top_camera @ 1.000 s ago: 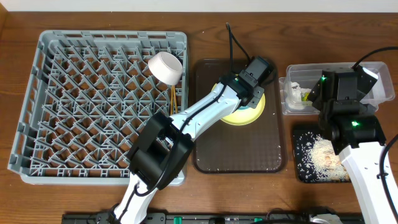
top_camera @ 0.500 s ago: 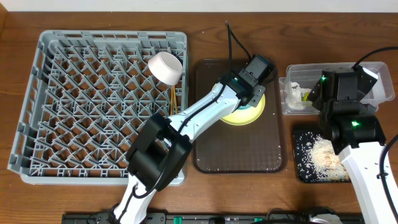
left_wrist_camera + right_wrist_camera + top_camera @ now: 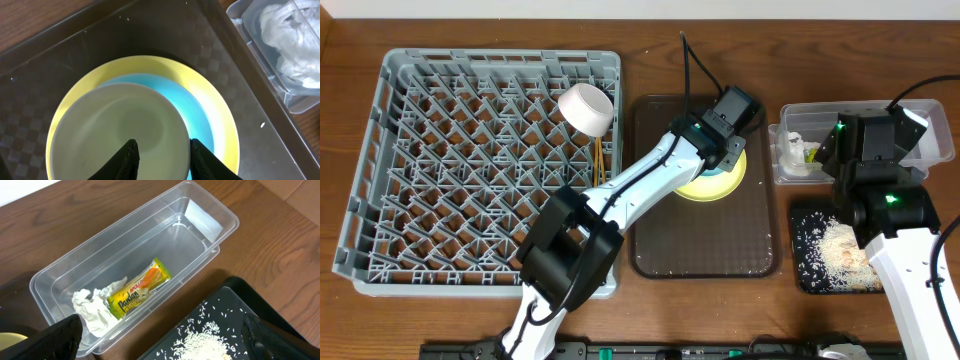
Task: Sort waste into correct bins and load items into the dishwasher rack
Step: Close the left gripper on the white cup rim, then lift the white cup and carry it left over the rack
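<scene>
Pale dish stands on the light blue and yellow plates (image 3: 224, 127) near the brown tray's (image 3: 700, 240) far edge; left pincer (image 3: 162, 152) straddles its rim, probably for lifting; whether it pinches, one cannot tell. Right pincer (image 3: 167, 335) hangs spread.

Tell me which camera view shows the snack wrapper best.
The right wrist view: the snack wrapper lies uncovered in the clear tub, with its print readable. The overhead view shows only a small yellow-green speck there. The left wrist view shows a corner of the tub, but no wrapper.
</scene>
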`<state>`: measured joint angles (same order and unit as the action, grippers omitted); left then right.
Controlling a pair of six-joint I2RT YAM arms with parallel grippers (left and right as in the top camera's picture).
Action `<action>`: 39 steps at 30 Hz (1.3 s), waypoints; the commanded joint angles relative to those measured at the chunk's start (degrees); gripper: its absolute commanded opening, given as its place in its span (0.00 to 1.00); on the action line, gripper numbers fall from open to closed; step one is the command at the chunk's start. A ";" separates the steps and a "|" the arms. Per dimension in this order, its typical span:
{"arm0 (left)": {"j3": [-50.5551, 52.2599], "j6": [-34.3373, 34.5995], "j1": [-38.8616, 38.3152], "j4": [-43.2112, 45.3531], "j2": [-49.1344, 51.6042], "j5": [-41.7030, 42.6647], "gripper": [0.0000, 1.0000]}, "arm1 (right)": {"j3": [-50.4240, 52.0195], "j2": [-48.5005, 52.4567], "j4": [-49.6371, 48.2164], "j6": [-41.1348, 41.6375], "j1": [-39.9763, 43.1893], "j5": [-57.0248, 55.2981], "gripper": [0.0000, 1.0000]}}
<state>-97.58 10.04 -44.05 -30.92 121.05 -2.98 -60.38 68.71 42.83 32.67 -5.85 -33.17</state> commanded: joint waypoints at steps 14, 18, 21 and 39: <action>-0.72 -0.59 -0.20 -2.03 -1.44 -0.04 0.30 | -0.59 -0.44 0.11 0.72 0.20 -0.83 0.99; -0.72 -0.59 -0.20 -2.03 -1.44 -0.02 0.25 | -0.59 -0.44 0.11 0.72 0.20 -0.83 0.99; -0.72 -0.59 -0.20 -2.05 -1.44 -0.04 0.25 | -0.59 -0.44 0.11 0.72 0.20 -0.83 0.99; -0.74 -0.35 2.27 -4.94 -16.11 6.88 0.06 | -0.59 -0.44 0.11 0.72 0.20 -0.83 0.99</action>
<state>-97.58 10.02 -43.48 -35.16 110.65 -0.75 -60.38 68.71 42.83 32.67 -5.85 -33.17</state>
